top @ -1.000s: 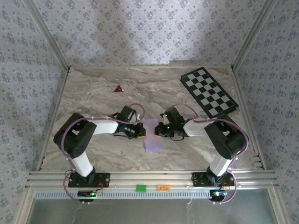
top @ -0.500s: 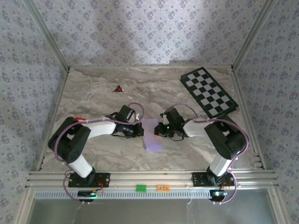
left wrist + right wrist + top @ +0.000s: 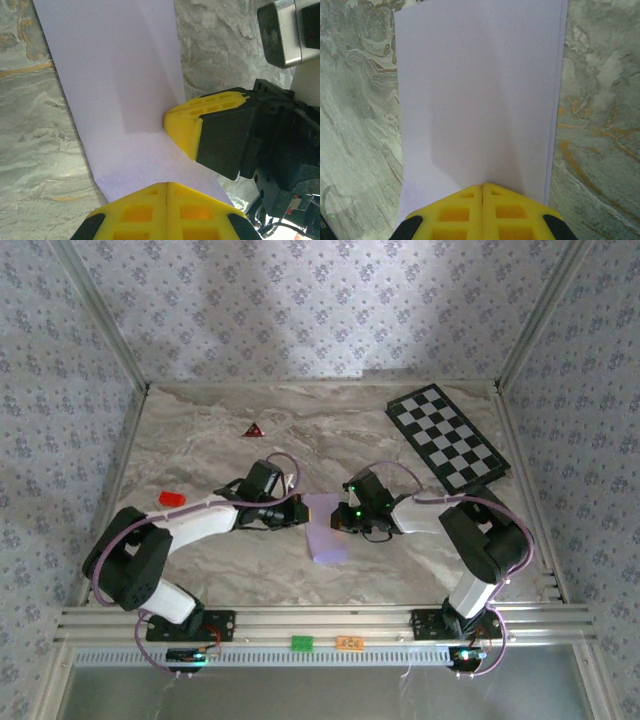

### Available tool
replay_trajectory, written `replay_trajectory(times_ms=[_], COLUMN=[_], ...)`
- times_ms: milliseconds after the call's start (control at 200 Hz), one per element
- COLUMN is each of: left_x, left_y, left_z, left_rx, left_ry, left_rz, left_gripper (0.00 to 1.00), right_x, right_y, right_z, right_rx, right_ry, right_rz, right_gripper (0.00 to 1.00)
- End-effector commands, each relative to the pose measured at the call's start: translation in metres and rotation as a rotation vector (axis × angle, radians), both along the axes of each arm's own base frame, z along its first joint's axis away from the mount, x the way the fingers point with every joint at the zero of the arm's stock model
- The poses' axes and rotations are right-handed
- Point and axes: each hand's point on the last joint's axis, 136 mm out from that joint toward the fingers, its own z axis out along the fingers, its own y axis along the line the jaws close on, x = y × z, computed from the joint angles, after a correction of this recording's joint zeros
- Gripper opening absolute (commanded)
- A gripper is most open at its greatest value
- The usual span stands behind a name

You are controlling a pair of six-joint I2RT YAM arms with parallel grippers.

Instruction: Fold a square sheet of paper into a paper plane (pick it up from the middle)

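The pale lilac paper (image 3: pixel 325 530) lies flat on the marble table as a narrow folded strip between the two arms. A faint lengthwise crease shows on the paper (image 3: pixel 110 75) in the left wrist view. My left gripper (image 3: pixel 299 513) comes in from the left, shut, and in the left wrist view its tips (image 3: pixel 166 184) are raised above the strip. My right gripper (image 3: pixel 340 519) comes in from the right, also shut. Its tips (image 3: pixel 482 186) press on the paper (image 3: pixel 480 90), and its yellow fingertip (image 3: pixel 182 131) shows on the strip. No dart shape is seen.
A black-and-white checkered board (image 3: pixel 447 437) lies at the back right. A small dark red triangle (image 3: pixel 252 429) sits at the back left. A small red object (image 3: pixel 172 498) lies beside the left arm. Patterned walls close in the table.
The left arm has swung its elbow down and to the left, uncovering the small red object. More of the strip's far end now shows between the grippers. The right arm has barely moved.
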Motion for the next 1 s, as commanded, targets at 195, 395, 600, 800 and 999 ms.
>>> replay_trajectory(times_ms=[195,395,600,800,999], left_x=[-0.010,-0.011,-0.031,-0.056,-0.043], left_y=[-0.014,-0.022,0.005,0.036,0.021], left_z=[-0.009,-0.028,-0.067,-0.099,-0.061], left_rx=[-0.067,-0.033,0.102,0.215,0.132], left_ry=[0.052,0.074,0.114,0.135,0.070], left_rz=[-0.063,-0.086,-0.089,-0.114,-0.090], left_gripper=[0.00,0.00,0.00,0.00,0.00], right_x=[-0.032,-0.035,-0.036,-0.039,-0.038], right_y=[-0.051,-0.053,-0.058,-0.061,-0.061], right_z=[-0.060,-0.065,-0.066,-0.071,-0.069], right_rx=[-0.260,-0.267,-0.281,-0.297,-0.295], right_ry=[0.154,0.168,0.167,0.176,0.174], right_rz=[-0.045,-0.045,-0.050,-0.045,-0.051], right_gripper=[0.00,0.00,0.00,0.00,0.00])
